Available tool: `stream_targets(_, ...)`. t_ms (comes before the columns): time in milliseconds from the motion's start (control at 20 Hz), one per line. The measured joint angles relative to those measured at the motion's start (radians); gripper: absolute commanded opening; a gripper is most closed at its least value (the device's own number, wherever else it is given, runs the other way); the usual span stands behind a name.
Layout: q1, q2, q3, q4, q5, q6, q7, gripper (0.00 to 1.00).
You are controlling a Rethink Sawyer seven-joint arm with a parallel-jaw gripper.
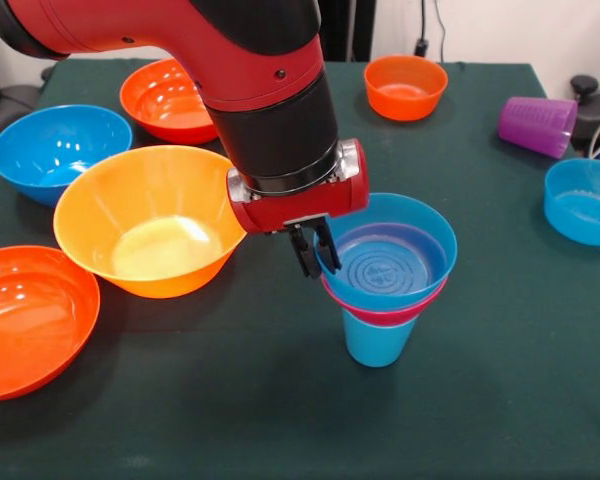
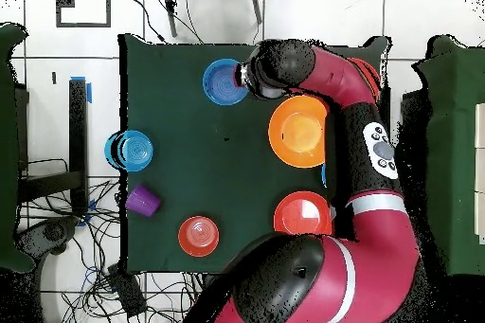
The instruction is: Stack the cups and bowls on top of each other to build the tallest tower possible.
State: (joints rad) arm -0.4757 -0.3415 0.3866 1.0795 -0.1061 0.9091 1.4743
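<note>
Front view: gripper [image 1: 312, 250] hangs at the left rim of the small blue bowl [image 1: 390, 252], black fingers pointing down. One finger appears to sit inside the rim and the other outside, close together, so it looks pinched on the bowl's edge.

Small blue bowl is the top piece of the tower [image 1: 382, 290]. It nests in a pink bowl [image 1: 380, 312], of which only a thin rim shows beneath. Pink bowl sits in the mouth of an upright light blue cup [image 1: 378, 340], which stands on the green table [image 1: 280, 400]. The stack widens upward.

Just left of the gripper: large yellow-orange bowl [image 1: 150, 220], upright, partly behind the wrist. Beyond it, a large blue bowl [image 1: 58, 148] at the left edge and a red-orange bowl [image 1: 168, 98] at the far side, partly covered by the arm [image 1: 180, 40]. Another large red-orange bowl [image 1: 30, 318] lies at the near left corner, cut by the frame.

Right side: small orange bowl [image 1: 405, 85] at the far edge, well apart from the tower. Purple cup [image 1: 536, 125] lies on its side near the far right corner. A further small blue bowl [image 1: 583, 200] stands upright at the right edge.

Overhead view: the arm reaches across to the tower [image 2: 225, 81]; gripper itself hidden under the wrist.
</note>
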Motion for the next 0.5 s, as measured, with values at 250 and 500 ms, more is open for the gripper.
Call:
stream_targets(250, -0.005, 0.0, 0.005, 0.002, -0.002, 0.0, 0.0, 0.0)
stream_targets(500, -0.011, -0.001, 0.007, 0.01, -0.003, 0.0, 0.0, 1.0)
